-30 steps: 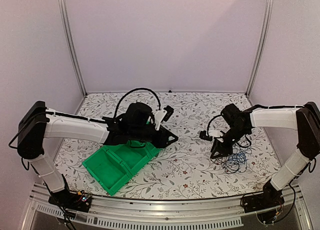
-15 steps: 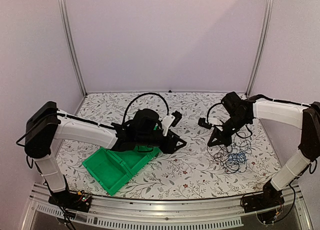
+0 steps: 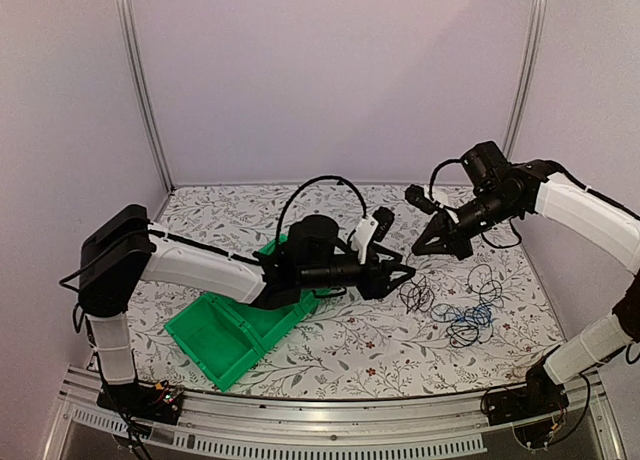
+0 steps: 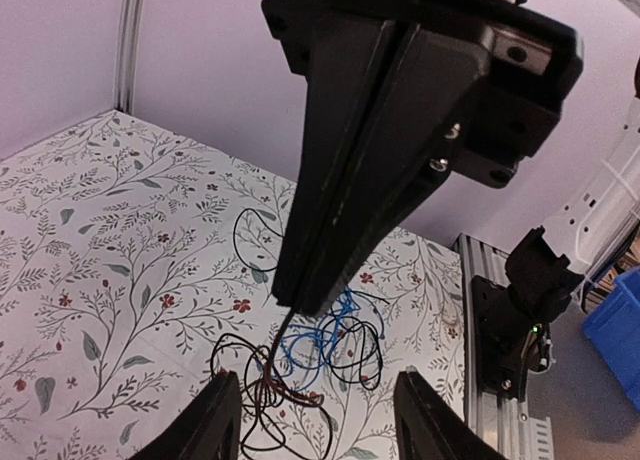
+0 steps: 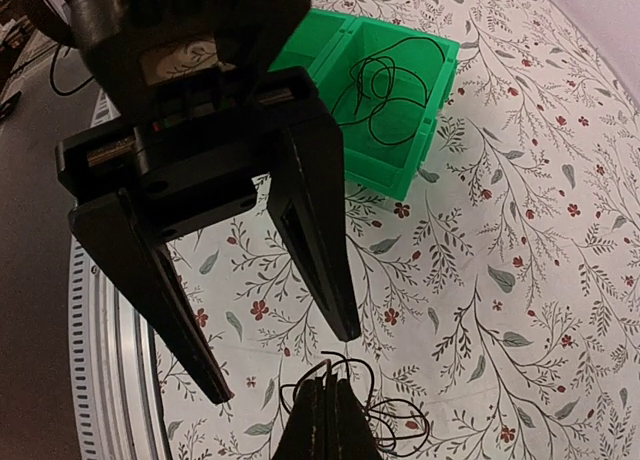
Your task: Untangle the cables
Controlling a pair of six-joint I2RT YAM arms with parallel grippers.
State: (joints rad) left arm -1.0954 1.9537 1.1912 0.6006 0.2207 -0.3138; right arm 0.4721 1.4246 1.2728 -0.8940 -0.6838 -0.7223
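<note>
A blue cable tangled with black loops lies in a loose pile on the floral table; a black coil hangs from my right gripper. My right gripper reaches left and is shut on a black cable strand that hangs from its tip down to the black coil; the blue cable lies behind. My left gripper is open and empty, near the right tip. Its fingers point toward the coil. In the right wrist view the left gripper hovers near the shut right gripper.
A green bin sits at the front left under the left arm; in the right wrist view the bin holds another black cable. The metal rail runs along the front edge. A blue box stands off the table.
The left arm has reached right from the green bin to the cable pile. The right gripper has risen up and back off the pile, and a black coil now hangs left of it.
</note>
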